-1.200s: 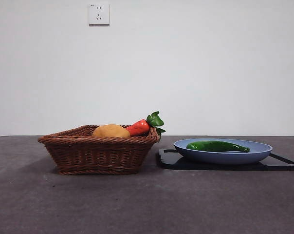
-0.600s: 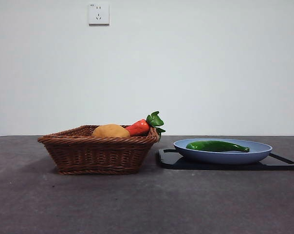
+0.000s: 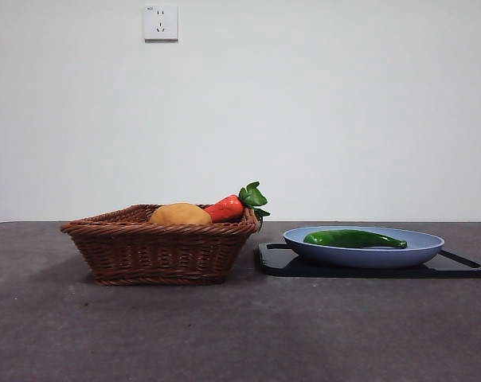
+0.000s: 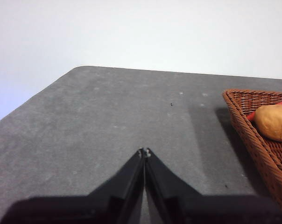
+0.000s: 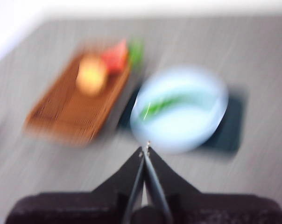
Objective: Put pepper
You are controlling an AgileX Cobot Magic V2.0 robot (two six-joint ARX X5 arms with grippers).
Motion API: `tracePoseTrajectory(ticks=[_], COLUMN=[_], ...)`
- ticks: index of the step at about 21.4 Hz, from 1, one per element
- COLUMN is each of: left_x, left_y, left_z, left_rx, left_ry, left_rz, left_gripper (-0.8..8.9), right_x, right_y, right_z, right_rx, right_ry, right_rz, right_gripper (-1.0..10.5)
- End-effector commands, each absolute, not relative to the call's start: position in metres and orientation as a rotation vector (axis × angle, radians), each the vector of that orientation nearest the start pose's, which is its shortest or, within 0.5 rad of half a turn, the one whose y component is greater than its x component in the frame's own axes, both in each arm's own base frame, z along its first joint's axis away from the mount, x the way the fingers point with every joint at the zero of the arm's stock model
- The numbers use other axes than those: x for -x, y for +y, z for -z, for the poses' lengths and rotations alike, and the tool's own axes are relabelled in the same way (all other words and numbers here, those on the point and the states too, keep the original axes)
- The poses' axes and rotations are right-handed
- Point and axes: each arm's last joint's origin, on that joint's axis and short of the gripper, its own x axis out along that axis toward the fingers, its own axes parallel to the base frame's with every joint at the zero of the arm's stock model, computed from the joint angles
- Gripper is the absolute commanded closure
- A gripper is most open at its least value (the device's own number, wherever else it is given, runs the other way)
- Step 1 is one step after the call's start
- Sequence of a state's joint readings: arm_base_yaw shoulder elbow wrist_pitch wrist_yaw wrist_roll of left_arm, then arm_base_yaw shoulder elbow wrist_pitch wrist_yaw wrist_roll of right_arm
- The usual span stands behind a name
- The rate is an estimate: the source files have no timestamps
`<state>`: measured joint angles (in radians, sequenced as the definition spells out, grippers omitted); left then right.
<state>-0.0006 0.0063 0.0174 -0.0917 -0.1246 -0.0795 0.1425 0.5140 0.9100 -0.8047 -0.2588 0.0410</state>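
Note:
The dark-green pepper (image 3: 354, 238) lies across a pale blue plate (image 3: 420, 248) at the right in the front view; the blurred right wrist view shows the pepper (image 5: 164, 105) on the plate (image 5: 201, 126) too. My right gripper (image 5: 144, 150) is shut and empty, high above the plate's near rim. My left gripper (image 4: 144, 151) is shut and empty over bare table, to the side of the wicker basket (image 4: 267, 156). Neither arm shows in the front view.
The brown wicker basket (image 3: 161, 243) stands left of the plate and holds a tan potato-like lump (image 3: 181, 214) and a red-orange vegetable with green leaves (image 3: 228, 207). A black board (image 3: 304, 265) lies under the plate. A wall with a socket (image 3: 161, 22) stands behind.
The objects in the front view stay where they were. The picture has shifted very slightly left.

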Motion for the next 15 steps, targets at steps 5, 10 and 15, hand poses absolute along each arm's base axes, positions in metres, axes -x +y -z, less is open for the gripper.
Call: tracePoseTrajectory(ticks=[5, 10, 15], left_x=[-0.097, -0.097, -0.097], left_y=[0.004, 0.004, 0.004], left_z=[-0.158, -0.158, -0.158], left_rx=[0.080, 0.080, 0.080], left_ry=[0.070, 0.070, 0.070], left_rz=[-0.130, -0.130, -0.130], left_gripper=[8.05, 8.05, 8.05], right_x=[-0.090, -0.094, -0.094], right_y=[0.011, 0.010, 0.010], right_z=[-0.256, -0.200, -0.176], right_rx=[-0.082, -0.096, -0.096], right_ry=[0.131, 0.110, 0.138], right_rz=[-0.254, -0.225, -0.221], right_gripper=[9.4, 9.4, 9.4])
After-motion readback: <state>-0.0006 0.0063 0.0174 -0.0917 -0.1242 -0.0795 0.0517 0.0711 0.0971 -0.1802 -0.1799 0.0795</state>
